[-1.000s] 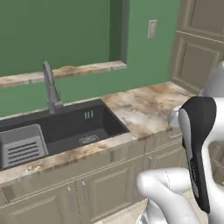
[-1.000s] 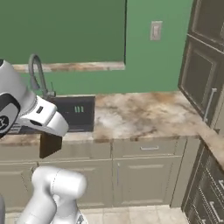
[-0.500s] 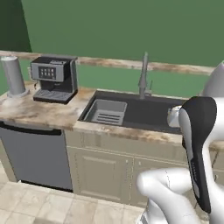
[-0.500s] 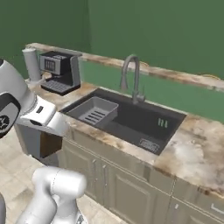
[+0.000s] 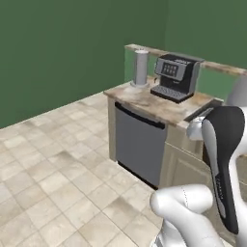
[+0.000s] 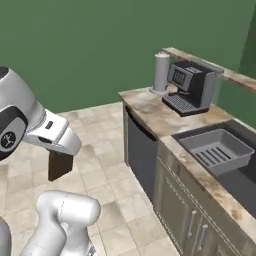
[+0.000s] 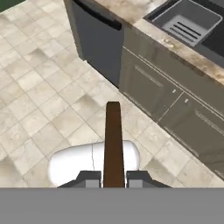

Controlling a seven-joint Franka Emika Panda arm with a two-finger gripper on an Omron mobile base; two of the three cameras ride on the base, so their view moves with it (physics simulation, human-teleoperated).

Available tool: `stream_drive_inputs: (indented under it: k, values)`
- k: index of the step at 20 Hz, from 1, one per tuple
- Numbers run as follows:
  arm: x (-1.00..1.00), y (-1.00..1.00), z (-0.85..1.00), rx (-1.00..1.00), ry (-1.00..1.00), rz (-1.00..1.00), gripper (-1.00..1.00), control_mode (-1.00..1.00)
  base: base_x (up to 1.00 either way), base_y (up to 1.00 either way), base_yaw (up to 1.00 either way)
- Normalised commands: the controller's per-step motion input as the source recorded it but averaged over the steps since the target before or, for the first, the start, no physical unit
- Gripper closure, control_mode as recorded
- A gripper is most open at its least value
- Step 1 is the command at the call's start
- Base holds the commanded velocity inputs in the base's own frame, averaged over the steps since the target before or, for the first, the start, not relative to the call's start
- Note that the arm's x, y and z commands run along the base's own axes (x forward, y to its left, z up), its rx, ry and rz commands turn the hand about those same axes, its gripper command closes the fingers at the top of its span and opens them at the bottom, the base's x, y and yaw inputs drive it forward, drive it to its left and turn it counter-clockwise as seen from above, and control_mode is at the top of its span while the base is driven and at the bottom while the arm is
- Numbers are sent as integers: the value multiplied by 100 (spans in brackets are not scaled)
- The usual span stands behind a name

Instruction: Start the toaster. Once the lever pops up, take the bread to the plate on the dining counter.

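My gripper [image 7: 113, 177] is shut on the bread [image 7: 113, 139], a thin dark brown slice seen edge-on that sticks out from between the two fingertips. In the right base view the bread [image 6: 59, 165] hangs below the hand, with the gripper [image 6: 58, 154] held over the tiled floor, well left of the worktop. The toaster, the plate and the dining counter are out of view.
A black coffee machine [image 5: 174, 77] and a grey cylinder [image 5: 141, 67] stand on the marbled worktop [image 6: 155, 112]. Below it is a dark dishwasher front [image 5: 140, 142]. A sink with a grey rack [image 6: 216, 149] lies further right. Open tiled floor [image 5: 48, 159] stretches left to a green wall.
The whole picture has swung: the base has turned, so the sink slid off to the right and the coffee machine, dishwasher and floor came in. The gripper stays shut on the bread.
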Motion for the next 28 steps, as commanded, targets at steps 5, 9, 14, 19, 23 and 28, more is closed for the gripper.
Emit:
stream_drive_inputs:
  k: [5,9,14,19,23,28]
  values:
    - [0,0,0,0,0,0,100,100,11,100,65]
    - [0,0,0,0,0,0,100,100,63,100,30]
    - [0,0,0,0,0,0,100,100,53,98,47]
    - [0,0,0,0,0,0,100,100,0,44,93]
    - [0,0,0,0,0,0,100,100,13,27,91]
    - [0,0,0,0,0,0,100,100,88,12,28]
